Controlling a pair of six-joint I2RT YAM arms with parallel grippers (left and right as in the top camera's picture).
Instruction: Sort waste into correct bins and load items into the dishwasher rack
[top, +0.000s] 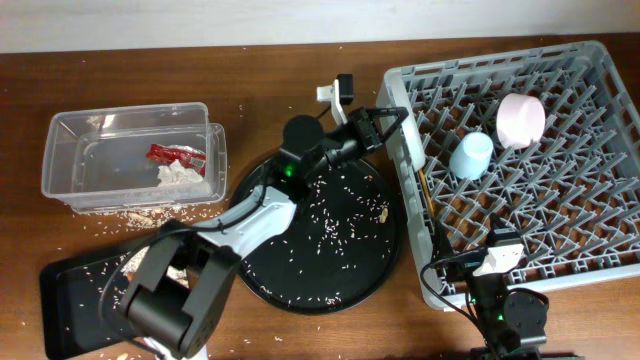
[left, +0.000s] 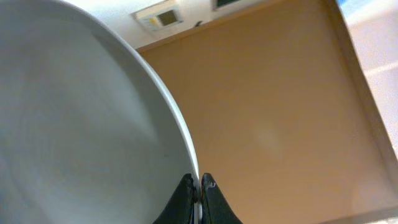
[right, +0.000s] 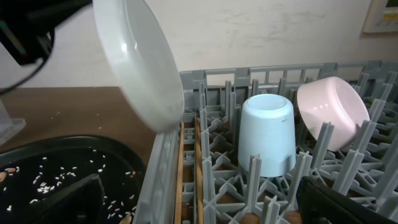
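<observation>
left gripper pinches the rim of a round grey-white plate, tilted over the wall of the large grey lattice dishwasher rack; the right gripper is spread.

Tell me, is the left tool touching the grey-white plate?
Touching. The left wrist view shows the left tool pinched shut on the rim of the plate.

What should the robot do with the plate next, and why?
Probably lower the plate down between the rack pegs. The left gripper pinches its rim, and it hangs tilted over the rack's edge, not yet seated.
</observation>
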